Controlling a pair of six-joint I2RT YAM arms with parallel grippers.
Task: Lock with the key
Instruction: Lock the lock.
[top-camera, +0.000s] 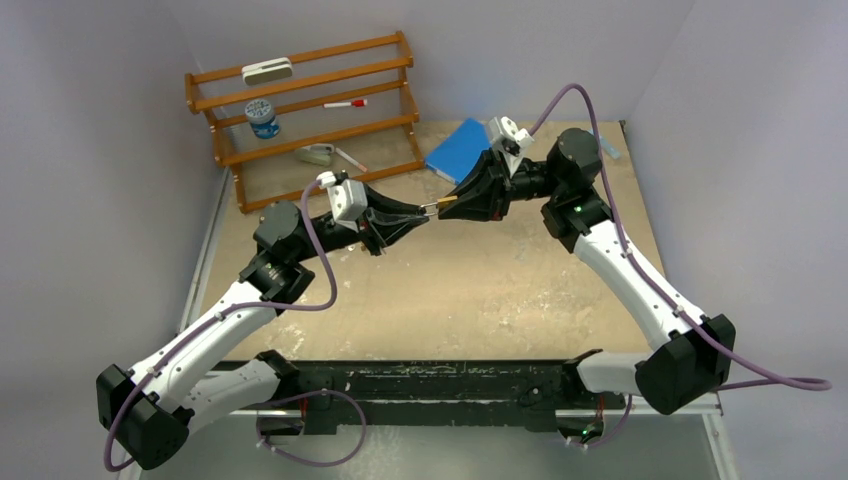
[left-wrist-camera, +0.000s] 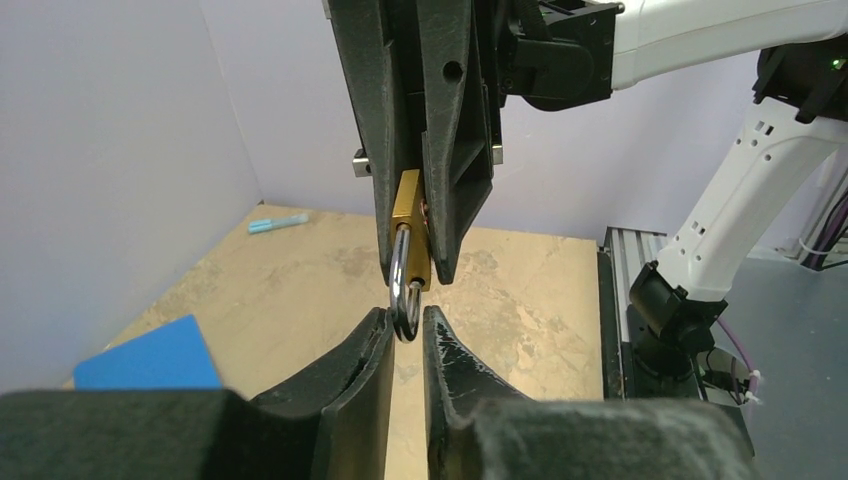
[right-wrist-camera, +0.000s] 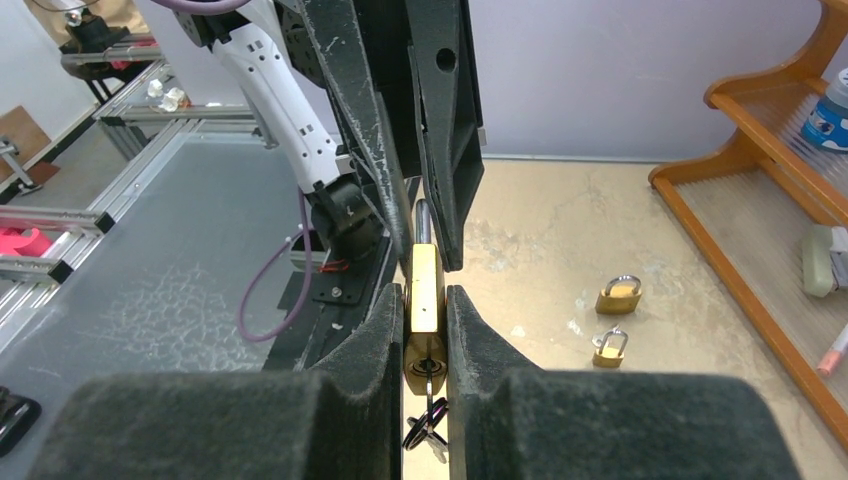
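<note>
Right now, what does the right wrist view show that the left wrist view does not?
Only the right wrist view shows two spare padlocks, the wooden rack, and the keys hanging under the held padlock. Only the left wrist view shows a blue book and a blue pen. Both show that padlock: the right end effector clamps its body, and its shackle sits between the left end effector's fingers.

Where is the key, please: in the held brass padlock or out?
In, apparently: dark key heads hang from the keyhole end of the brass padlock, clamped in the right gripper.
</note>
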